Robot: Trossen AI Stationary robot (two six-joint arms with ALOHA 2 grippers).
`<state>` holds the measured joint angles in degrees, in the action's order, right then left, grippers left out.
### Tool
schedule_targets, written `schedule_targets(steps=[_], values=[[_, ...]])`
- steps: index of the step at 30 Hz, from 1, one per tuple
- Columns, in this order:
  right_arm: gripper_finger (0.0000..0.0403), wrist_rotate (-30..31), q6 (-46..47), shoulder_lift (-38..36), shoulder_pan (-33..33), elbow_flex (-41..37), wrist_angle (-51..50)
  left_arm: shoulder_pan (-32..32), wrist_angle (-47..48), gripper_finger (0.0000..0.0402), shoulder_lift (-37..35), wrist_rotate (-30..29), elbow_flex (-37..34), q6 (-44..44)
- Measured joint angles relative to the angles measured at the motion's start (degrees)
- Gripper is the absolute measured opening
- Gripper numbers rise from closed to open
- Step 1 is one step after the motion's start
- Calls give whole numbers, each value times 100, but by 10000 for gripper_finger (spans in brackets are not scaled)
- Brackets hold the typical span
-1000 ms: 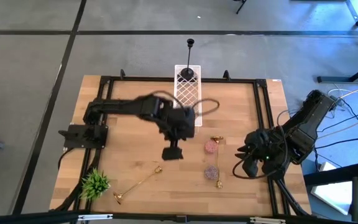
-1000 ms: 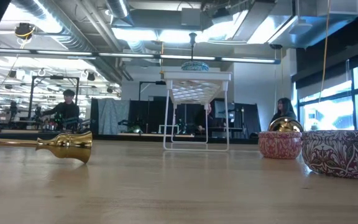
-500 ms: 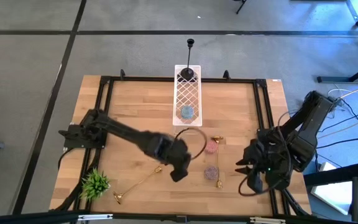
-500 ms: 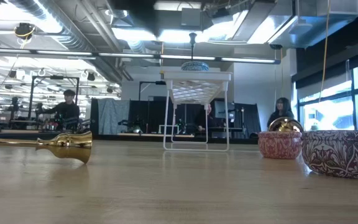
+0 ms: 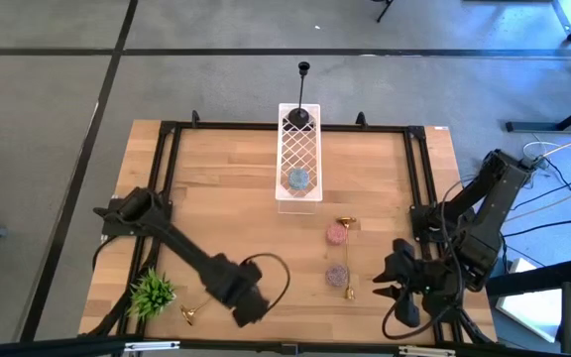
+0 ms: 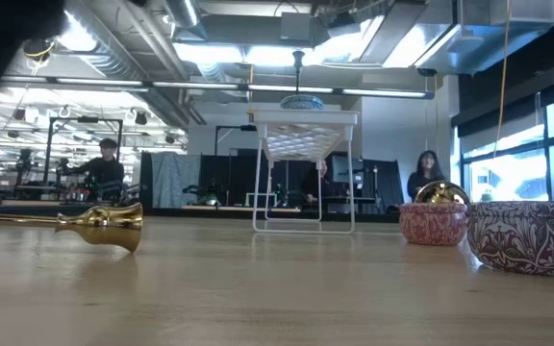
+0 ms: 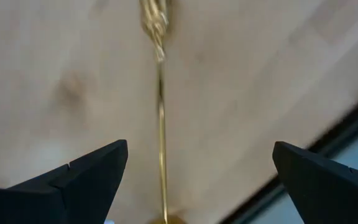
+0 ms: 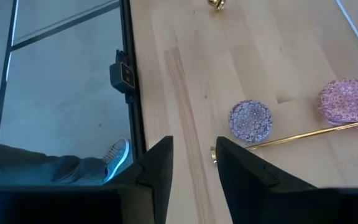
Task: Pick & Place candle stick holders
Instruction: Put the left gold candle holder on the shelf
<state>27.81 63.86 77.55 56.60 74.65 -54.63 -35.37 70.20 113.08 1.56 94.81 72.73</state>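
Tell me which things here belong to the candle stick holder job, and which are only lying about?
Job:
- gold holder lying under the open left pincer
- second gold holder, lying by the bowls
- black holder, upright at the far edge

Lying about:
- pink bowl
- purple bowl
- white rack
- green plant

Gold candle holders (image 5: 346, 256) (image 5: 188, 314): two; black holder (image 5: 302, 94): one.

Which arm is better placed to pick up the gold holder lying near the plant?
Left. The left gripper is open right over the gold candle stick holder, its stem between the fingers. The right gripper sits at the table's far right edge.
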Motion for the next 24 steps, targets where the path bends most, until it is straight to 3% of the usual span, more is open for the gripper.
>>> schedule_targets(steps=[7, 14, 19, 24], values=[[124, 37, 2, 7, 18, 0, 11, -607, -765, 400, -7, -31, -61, 29], [124, 48, -54, 7, 13, 0, 9, -831, -691, 400, -4, -388, -61, 237], [124, 52, -92, 7, 13, 0, 9, -707, 202, 400, 131, -698, -64, 831], [124, 57, -94, 5, 13, 0, 28, -508, 267, 400, 251, -701, -204, 893]])
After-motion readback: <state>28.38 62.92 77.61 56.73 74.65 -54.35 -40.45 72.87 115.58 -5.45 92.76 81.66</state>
